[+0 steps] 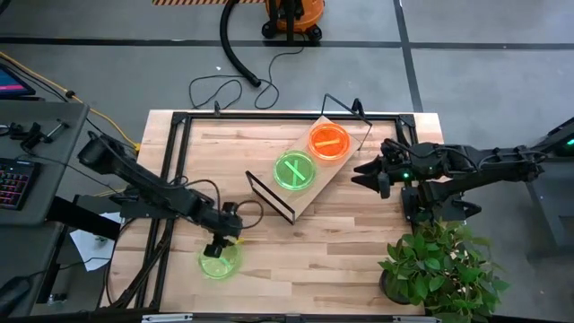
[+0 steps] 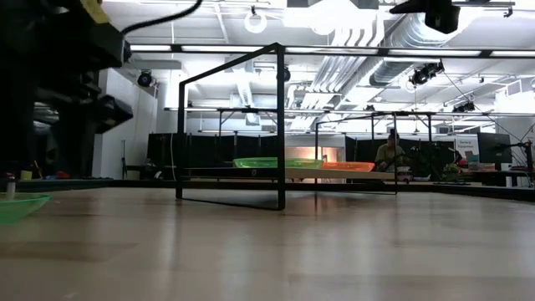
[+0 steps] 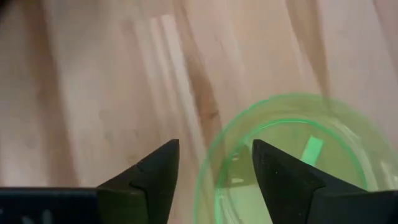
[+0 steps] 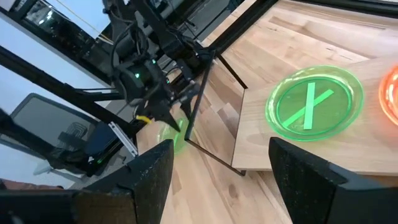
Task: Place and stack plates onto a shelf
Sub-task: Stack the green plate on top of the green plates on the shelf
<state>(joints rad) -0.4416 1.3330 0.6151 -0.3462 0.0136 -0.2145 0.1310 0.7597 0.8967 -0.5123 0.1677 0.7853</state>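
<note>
A green plate (image 1: 218, 262) lies flat on the table near its near-left part, and it shows too in the left wrist view (image 3: 292, 155) and at the low view's left edge (image 2: 17, 206). My left gripper (image 1: 221, 242) (image 3: 214, 168) hovers open just above its far rim, one finger over the bowl and one outside. The shelf (image 1: 309, 184) stands mid-table, carrying stacked green plates (image 1: 294, 170) (image 4: 314, 102) and an orange plate (image 1: 329, 141). My right gripper (image 1: 366, 170) (image 4: 217, 180) waits open right of the shelf.
A potted plant (image 1: 439, 269) fills the near-right corner, close under the right arm. A black metal frame (image 1: 175, 144) runs along the table's left and far edges. Bare wood lies between the shelf and the near edge. A cable (image 1: 215, 90) lies on the floor beyond.
</note>
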